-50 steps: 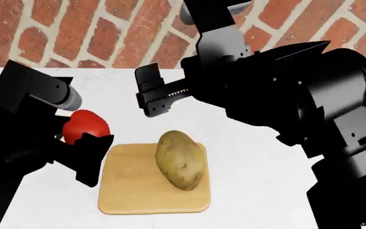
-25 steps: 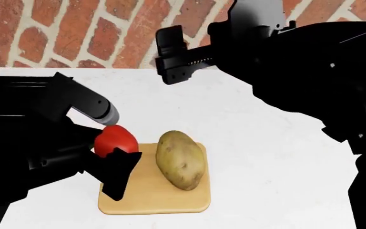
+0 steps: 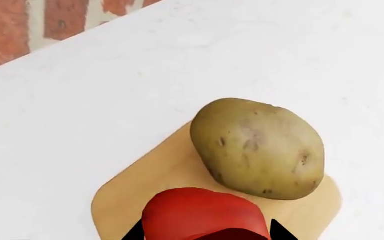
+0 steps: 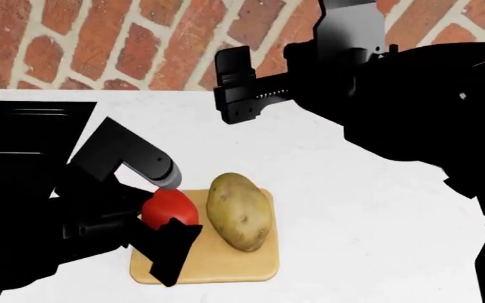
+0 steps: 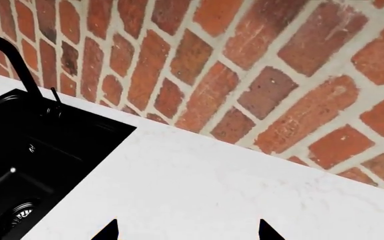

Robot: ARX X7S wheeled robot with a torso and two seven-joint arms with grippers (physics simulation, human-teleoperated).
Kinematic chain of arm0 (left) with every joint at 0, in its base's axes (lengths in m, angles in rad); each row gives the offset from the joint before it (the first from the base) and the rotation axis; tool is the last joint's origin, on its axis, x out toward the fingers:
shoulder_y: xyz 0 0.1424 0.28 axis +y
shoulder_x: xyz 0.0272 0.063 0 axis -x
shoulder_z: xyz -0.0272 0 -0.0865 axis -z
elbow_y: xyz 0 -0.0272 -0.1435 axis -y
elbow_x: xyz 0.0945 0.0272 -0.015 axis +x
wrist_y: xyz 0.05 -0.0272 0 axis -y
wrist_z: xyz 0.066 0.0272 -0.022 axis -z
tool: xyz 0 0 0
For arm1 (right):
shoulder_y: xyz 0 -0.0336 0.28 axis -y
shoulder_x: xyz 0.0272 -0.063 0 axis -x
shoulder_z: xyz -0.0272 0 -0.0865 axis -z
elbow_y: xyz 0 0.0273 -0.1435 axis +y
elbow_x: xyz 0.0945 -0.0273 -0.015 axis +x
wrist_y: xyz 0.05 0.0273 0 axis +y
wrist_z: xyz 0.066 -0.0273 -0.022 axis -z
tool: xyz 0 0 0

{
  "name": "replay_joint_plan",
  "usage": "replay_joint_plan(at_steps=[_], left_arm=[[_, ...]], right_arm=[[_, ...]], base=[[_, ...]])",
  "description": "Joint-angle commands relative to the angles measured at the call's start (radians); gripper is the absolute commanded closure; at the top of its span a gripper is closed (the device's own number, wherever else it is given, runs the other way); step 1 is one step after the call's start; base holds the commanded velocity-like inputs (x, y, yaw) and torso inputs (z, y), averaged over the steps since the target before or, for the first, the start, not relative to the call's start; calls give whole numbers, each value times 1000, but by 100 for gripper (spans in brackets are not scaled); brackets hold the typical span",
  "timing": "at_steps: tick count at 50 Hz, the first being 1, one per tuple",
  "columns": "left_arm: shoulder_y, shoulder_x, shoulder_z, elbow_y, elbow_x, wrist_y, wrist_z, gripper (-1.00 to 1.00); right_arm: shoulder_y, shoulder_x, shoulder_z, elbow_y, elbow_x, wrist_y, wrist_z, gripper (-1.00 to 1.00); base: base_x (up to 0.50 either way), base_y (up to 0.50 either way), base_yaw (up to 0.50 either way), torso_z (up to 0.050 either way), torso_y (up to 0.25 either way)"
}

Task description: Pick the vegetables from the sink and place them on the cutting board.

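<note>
The tan potato (image 4: pixel 239 212) lies on the light wooden cutting board (image 4: pixel 225 262). It also shows in the left wrist view (image 3: pixel 259 147) on the board (image 3: pixel 122 192). My left gripper (image 4: pixel 168 218) is shut on the red bell pepper (image 4: pixel 170 209) and holds it over the board's left part, beside the potato. In the left wrist view the pepper (image 3: pixel 205 215) fills the space between the fingertips. My right gripper (image 4: pixel 235 88) is open and empty, raised near the brick wall. The black sink (image 5: pixel 25 165) with its faucet (image 5: pixel 8 55) shows in the right wrist view.
A white counter (image 4: pixel 352 189) runs around the board. A red brick wall (image 4: pixel 99 44) stands behind it. My right arm (image 4: pixel 428 107) hangs large over the counter's right side.
My left gripper has carried the pepper right and down, from left of the board to over the board's left part. My right gripper has risen and moved right, away from the potato.
</note>
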Motion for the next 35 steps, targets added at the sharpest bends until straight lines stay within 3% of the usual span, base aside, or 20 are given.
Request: replay_joint_plan(at_steps=[1,21,22,35], left_arm=[[-2,9,25,-36,18,19,10,100],[-25,29,75,-89,54,32,42,100],[-28,29,78,-86,52,24,40,-100],[-42,5,23,-23,-11,-25,-24,-100]], right_arm=[[-15,9,4,-8,13,2,5,-100],[-33,27,14,-23,32,1,12,-100],[-32,26,12,-22,31,1,9,-100],[-28,39,29,-45,64,21,44,-100]], base=[[0,0,0,0,0],[0,0,0,0,1],[0,0,0,0,0],[0,0,0,0,0]])
